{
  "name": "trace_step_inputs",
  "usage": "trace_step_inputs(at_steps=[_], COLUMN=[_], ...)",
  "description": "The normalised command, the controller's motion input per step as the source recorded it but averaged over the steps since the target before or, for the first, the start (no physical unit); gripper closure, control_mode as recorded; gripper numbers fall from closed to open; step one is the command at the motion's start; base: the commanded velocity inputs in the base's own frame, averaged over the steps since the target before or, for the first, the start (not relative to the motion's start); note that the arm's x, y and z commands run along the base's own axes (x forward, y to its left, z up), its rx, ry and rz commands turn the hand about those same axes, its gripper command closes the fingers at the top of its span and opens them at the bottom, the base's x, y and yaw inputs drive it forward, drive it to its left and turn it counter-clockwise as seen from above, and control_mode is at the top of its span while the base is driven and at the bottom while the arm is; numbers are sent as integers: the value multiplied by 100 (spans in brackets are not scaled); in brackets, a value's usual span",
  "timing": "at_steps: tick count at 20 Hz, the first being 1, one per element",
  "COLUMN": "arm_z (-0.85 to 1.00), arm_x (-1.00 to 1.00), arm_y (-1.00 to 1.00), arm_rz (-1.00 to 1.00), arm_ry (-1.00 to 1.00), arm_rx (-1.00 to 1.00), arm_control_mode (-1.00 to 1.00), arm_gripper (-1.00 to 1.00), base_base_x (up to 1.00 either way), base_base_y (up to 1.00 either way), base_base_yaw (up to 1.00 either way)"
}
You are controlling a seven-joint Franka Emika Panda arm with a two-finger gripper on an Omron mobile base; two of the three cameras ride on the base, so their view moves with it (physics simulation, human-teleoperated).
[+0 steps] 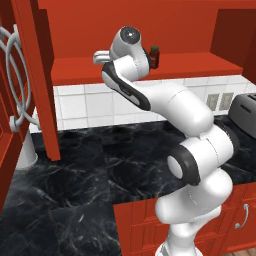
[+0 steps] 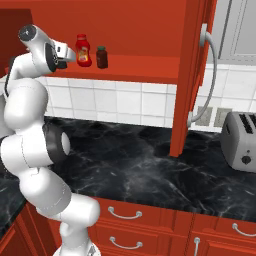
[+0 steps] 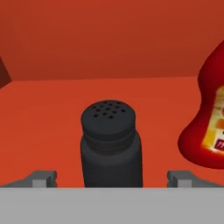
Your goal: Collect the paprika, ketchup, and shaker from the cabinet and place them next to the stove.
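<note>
So far nothing has been collected: inside the red cabinet (image 2: pixel 145 70), the ketchup (image 2: pixel 83 50), paprika (image 2: pixel 102 57) and shaker (image 3: pixel 111 144) all stand on the shelf. The black marble bench (image 2: pixel 135 160) carries none of them. The end effector (image 3: pixel 112 178) is spread wide and empty, its fingertips (image 3: pixel 41 178) flanking the shaker, which is likely the first pick. The ketchup is cropped at the right of the hand view; the arm hides the shaker from both base views.
</note>
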Motion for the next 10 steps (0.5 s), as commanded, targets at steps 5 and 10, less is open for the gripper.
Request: trace_step_inputs(at_steps=[5, 10], arm_z=[-5, -1], arm_x=[10, 12], arm_y=[0, 0], arm_rz=[0, 0], arm_ry=[4, 1], arm_rx=[0, 0], arm_control_mode=[-100, -100], arm_gripper=[-100, 100], base_base_x=[0, 0], base_base_y=[0, 0], base_base_yaw=[0, 0])
